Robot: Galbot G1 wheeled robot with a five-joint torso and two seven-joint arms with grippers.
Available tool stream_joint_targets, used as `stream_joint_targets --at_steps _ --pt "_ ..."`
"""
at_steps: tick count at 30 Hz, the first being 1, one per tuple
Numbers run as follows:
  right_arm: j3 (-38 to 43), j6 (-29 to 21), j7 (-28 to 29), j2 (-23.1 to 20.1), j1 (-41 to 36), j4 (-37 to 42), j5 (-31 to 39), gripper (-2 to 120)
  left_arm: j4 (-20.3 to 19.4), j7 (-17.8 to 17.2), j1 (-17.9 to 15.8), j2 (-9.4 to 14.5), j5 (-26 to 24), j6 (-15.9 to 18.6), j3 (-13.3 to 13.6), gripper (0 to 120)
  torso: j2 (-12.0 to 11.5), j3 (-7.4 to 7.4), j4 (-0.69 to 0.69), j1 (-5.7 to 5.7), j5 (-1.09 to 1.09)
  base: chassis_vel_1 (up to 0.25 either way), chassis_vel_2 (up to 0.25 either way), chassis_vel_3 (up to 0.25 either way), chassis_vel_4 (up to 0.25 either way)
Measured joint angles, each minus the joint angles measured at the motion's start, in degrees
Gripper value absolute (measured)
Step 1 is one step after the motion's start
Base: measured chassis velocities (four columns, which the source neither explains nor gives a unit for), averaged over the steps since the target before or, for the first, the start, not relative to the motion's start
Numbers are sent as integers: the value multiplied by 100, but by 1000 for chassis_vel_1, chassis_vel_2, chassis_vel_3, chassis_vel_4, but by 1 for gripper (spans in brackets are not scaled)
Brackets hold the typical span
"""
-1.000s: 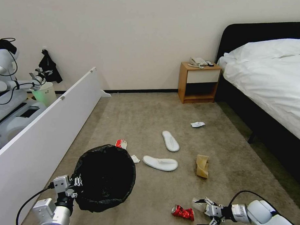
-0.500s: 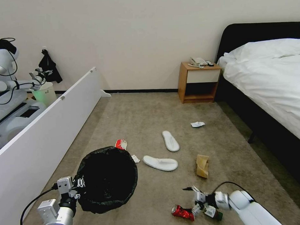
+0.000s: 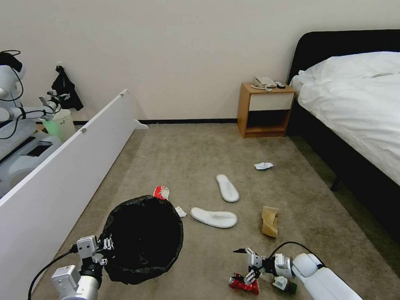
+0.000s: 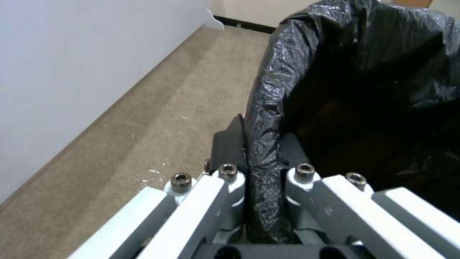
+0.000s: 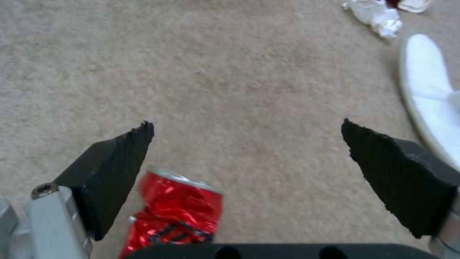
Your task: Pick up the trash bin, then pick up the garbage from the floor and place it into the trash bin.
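A: Two grippers busy. Right gripper [image 3: 242,264], jaws spread, straddles the crumpled red can [image 5: 175,208] on the floor [image 3: 200,167], at 6 o'clock. Why?
B: Lining up a pinch. Left gripper [image 4: 261,172] clenches the trash bin [image 3: 142,237] rim at 8 o'clock, mouth ready.

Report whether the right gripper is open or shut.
Open: right gripper fingers spread apart, crumpled red can between them, ungripped.
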Motion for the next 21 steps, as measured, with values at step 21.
stream_joint_targets --at_steps 21 --pt "173 -10 -5 -92 -374 -75 -122 100 -38 -16 -9 -18 8 -7 3 4 0 0 -1 0 1 0 0 0 0"
